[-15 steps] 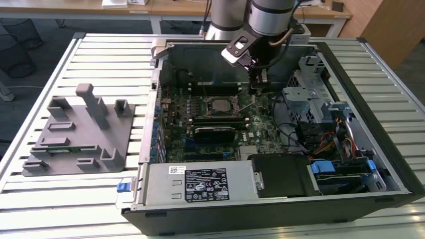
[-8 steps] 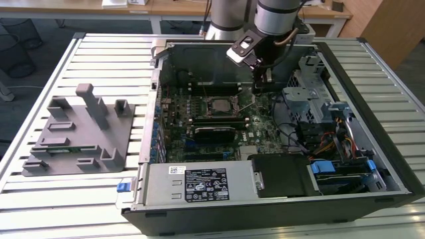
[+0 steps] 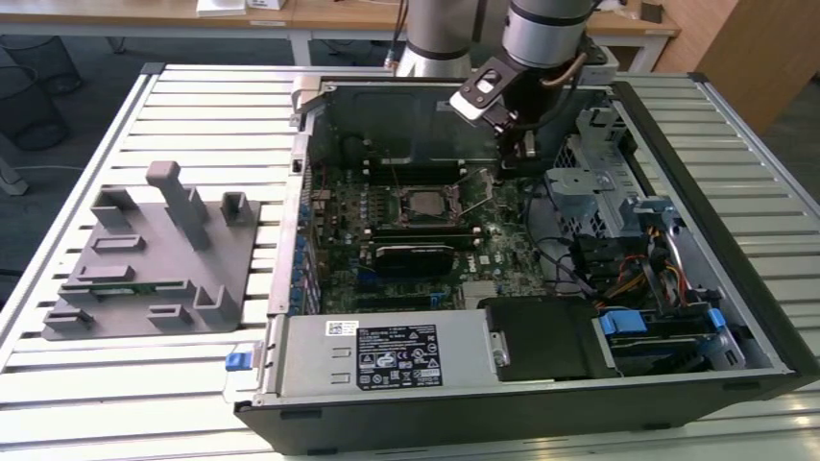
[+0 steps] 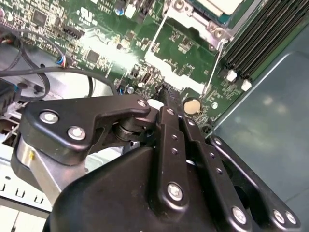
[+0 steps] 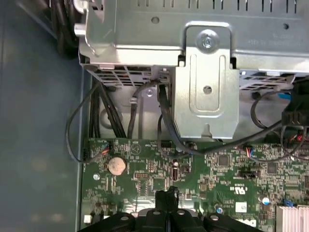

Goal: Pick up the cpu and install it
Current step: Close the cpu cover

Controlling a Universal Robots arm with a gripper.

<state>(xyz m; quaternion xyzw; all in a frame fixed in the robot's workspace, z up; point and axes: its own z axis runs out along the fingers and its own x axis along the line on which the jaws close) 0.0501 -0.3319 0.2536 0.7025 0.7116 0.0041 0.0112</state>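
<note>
The cpu lies flat in the socket in the middle of the motherboard, silvery top up. The second wrist view catches its pale edge inside the metal socket frame. A thin socket lever stands out beside the socket on the exterior view's right. My gripper hangs inside the case just past that lever, off the cpu. Its fingers are shut together with nothing between them in both wrist views, tips low over the green board near a coin battery.
The open computer case lies on a slatted table. A metal drive cage and black cables sit close to the gripper. A grey fixture with a green memory stick stands on the exterior view's left.
</note>
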